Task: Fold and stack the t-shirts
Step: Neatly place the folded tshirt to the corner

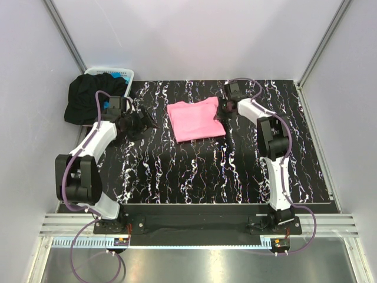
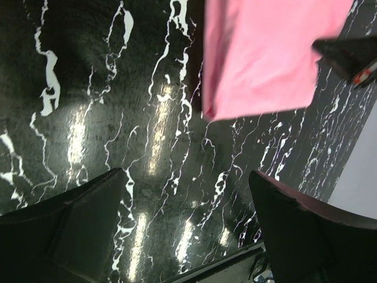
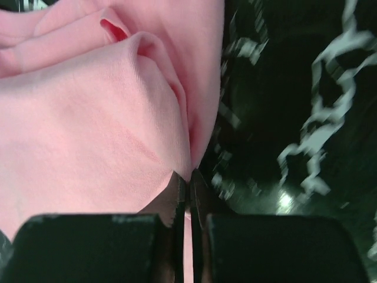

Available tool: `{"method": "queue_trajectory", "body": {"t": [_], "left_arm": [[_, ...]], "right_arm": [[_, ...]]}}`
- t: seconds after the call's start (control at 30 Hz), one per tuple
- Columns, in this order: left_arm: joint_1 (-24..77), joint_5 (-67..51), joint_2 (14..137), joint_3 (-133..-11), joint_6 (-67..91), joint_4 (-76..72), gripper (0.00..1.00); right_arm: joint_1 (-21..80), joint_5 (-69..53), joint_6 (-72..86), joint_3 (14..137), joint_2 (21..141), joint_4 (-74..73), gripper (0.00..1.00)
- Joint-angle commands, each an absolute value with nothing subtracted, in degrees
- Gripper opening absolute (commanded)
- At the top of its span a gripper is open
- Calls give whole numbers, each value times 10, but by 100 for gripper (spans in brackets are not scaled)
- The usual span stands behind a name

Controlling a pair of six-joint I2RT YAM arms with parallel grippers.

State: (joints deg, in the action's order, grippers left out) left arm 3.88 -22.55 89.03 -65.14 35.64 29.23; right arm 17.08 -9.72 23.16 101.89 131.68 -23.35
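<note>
The bright pink soft cloth t-shirt [image 1: 194, 119] is seen partly folded toward twelve o'clock on the black marbled surface [image 1: 194, 177], its three o'clock edge pinched by the right claw [image 3: 188, 187]. The left claw [image 1: 141, 122] is held wide and empty at its nine o'clock. The black cloth t-shirt [image 1: 88, 99] and, seemingly, a bright blue one [image 1: 122, 75] are heaped unfolded at the white slotted basket [image 1: 97, 71]; nothing is stacked.

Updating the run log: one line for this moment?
right gripper: shut on pink t-shirt edge | left gripper: open, empty | black t-shirt: draped over basket
</note>
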Motion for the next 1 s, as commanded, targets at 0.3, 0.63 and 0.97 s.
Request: {"method": "queue_trajectory", "body": {"t": [0.3,0.63,0.97], "left_arm": [[36,-192,818,-632,336,325,94],[36,-193,845,-661,344,329,94],[36,-205,878,-689,349,329,94]], "right_arm": [[82,-3,154,1338,1490,-382,0],[13,37,160,1477,1538,-426,0],[-35,88,122,1527,1546,-435,0]]}}
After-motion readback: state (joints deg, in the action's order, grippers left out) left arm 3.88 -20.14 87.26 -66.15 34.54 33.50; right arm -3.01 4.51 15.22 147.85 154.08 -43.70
